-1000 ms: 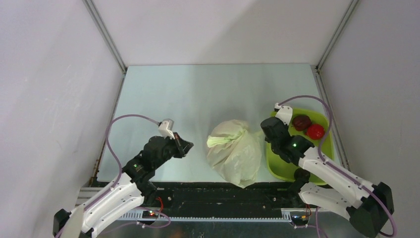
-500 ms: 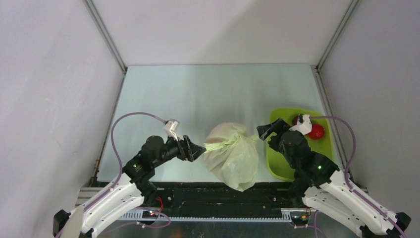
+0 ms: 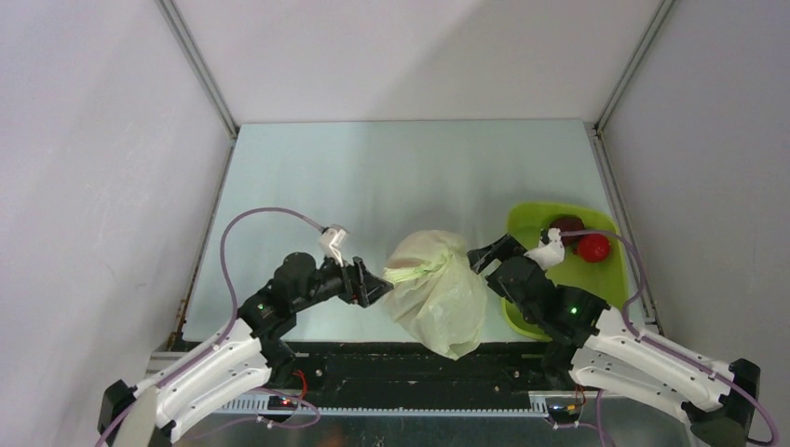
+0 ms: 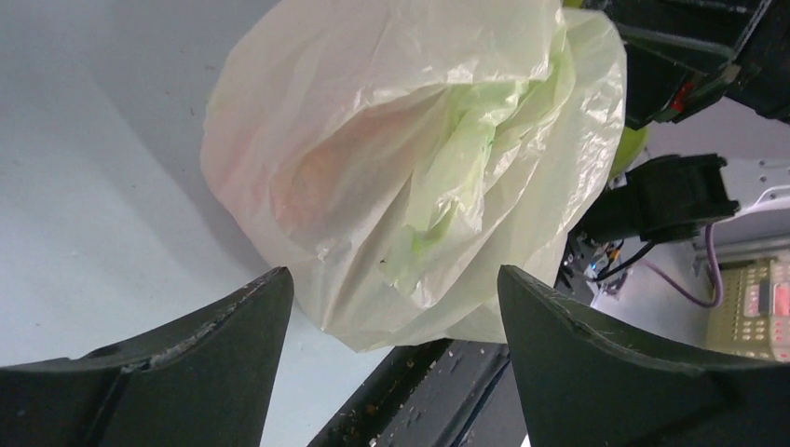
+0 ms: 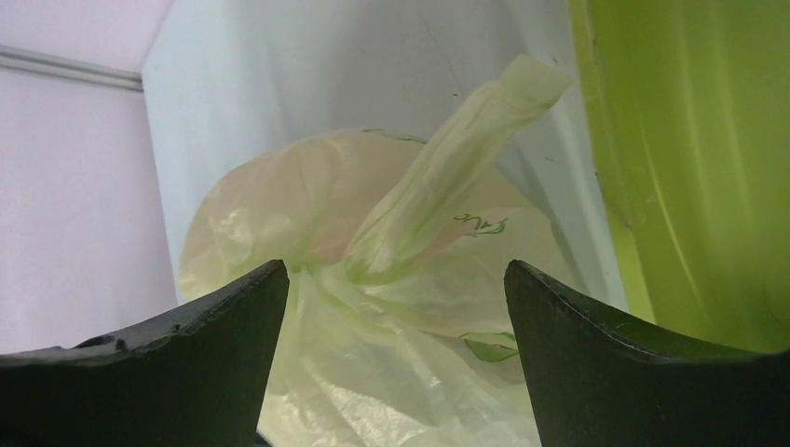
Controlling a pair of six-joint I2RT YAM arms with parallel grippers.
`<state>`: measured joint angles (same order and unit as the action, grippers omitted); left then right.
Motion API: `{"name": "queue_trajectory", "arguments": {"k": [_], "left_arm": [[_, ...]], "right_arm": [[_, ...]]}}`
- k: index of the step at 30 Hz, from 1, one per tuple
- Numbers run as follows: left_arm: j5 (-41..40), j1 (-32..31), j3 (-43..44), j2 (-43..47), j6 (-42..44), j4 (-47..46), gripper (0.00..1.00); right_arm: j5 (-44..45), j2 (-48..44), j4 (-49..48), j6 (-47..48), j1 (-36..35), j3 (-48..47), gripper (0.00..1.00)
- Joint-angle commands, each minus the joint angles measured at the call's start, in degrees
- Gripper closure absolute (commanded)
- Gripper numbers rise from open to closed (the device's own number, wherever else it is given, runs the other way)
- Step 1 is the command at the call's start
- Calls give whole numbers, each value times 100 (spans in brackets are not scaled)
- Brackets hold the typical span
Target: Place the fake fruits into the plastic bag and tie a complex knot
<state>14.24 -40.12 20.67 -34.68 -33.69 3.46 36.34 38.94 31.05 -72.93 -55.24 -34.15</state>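
While the left claw (image 3: 382,287) and right claw (image 3: 481,261) both gape empty, one plastic bag (image 3: 436,293) sits on the desk (image 3: 373,177) between them; one red fruit (image 3: 593,247) and one maroon fruit (image 3: 565,226) lie in one green tray (image 3: 522,317).

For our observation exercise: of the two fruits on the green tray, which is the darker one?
The maroon fruit, toward the tray's far edge; the red fruit just right of it is much brighter.
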Motion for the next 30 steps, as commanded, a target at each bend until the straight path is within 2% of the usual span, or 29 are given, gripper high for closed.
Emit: {"name": "queue_trajectory", "arguments": {"k": [1, 3, 7, 13, 14, 17, 21, 24, 25, 26, 27, 29, 30], "left_arm": [[-8, -251, 398, -281, 274, -305, 19], [-37, -396, 455, -483, 308, -310, 25], [-155, -568, 637, -814, 437, -319, 28], [-314, -717, 911, -1229, 531, -314, 45], [-347, -726, 921, -1254, 548, -317, 52], [-375, -751, 947, -1326, 557, -311, 66], [-364, -781, 948, -1333, 577, -313, 84], [-243, -785, 979, -1288, 614, -311, 90], [-237, -786, 990, -1270, 624, -311, 96], [-242, -785, 1024, -1210, 621, -316, 98], [-244, -786, 1048, -1174, 643, -313, 100], [-361, -785, 1154, -1027, 628, -283, 100], [-561, -782, 1243, -888, 614, -197, 100]], "right_arm": [[490, 204, -162, -480, -5, 71, 10], [495, 296, -299, -419, 66, 87, 11], [409, 466, -566, -219, 339, 100, 13], [226, 639, -1013, 30, 685, 191, 19], [144, 658, -1145, 58, 764, 225, 21], [-121, 734, -1458, 220, 894, 337, 26], [-295, 804, -1910, 428, 970, 433, 41], [-354, 872, -2273, 713, 997, 452, 54], [-395, 906, -2471, 808, 1009, 451, 65], [-415, 936, -2572, 1007, 1021, 452, 71], [-434, 942, -2796, 1109, 1034, 453, 83], [-430, 951, -3119, 1436, 1056, 438, 99], [-407, 961, -3217, 1682, 1067, 372, 100]]}}
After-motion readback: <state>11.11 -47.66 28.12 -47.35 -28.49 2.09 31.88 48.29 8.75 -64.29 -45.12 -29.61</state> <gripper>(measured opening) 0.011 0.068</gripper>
